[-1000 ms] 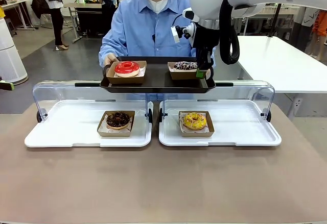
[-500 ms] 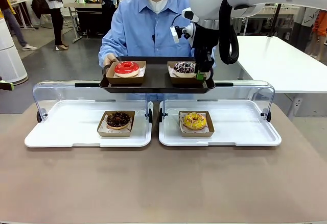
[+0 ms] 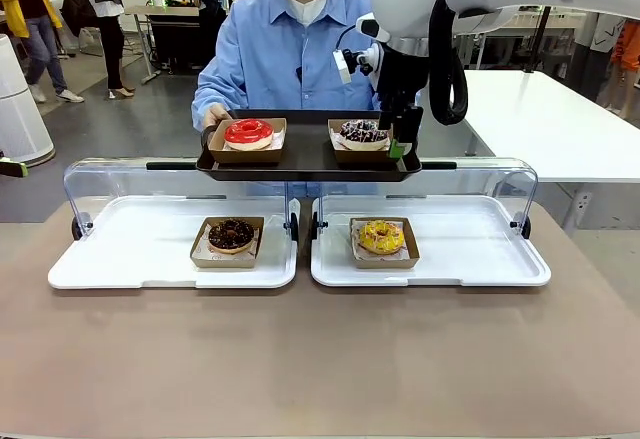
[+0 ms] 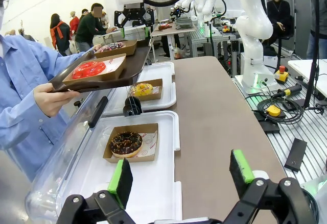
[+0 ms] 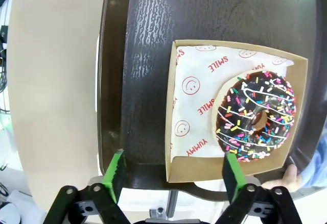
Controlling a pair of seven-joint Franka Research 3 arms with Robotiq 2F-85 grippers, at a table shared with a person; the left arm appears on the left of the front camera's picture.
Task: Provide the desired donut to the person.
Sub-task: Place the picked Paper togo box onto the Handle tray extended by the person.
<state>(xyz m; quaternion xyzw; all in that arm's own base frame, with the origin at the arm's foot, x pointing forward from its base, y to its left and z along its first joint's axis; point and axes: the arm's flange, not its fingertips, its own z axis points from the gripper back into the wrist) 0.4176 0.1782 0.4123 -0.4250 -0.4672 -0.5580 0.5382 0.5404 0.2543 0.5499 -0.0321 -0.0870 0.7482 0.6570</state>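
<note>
Right gripper (image 3: 400,145) sits at the right end of the dark tray (image 3: 305,164) the person (image 3: 290,44) holds out over the far edge of the table (image 3: 320,359). Jaws wide apart, nothing between them. In the right wrist view the right gripper (image 5: 173,175) has its green pads either side of the near edge of a cardboard box, 1 pad (image 5: 116,168) over bare tray, the other at the box corner; I see no contact with the box.

That box holds the sprinkled chocolate donut (image 3: 362,132), lying flat on printed paper, on the tray's right half. Same donut seen from above in the right wrist view (image 5: 256,116), pushed toward 1 side of its box.

Red-glazed donut (image 3: 249,133) in its own box on the tray's left half. Person's hand (image 3: 214,116) grips the tray's left end; in the left wrist view the hand (image 4: 51,99) is under the tray edge.

On the table: 2 white trays with clear lids swung back. Left one (image 3: 130,259) has a chocolate donut (image 3: 231,234) in a box, right one (image 3: 470,254) a yellow donut (image 3: 381,236) in a box.

Left gripper (image 4: 181,180) is held off to the left of the left white tray, jaws fully spread, empty.
</note>
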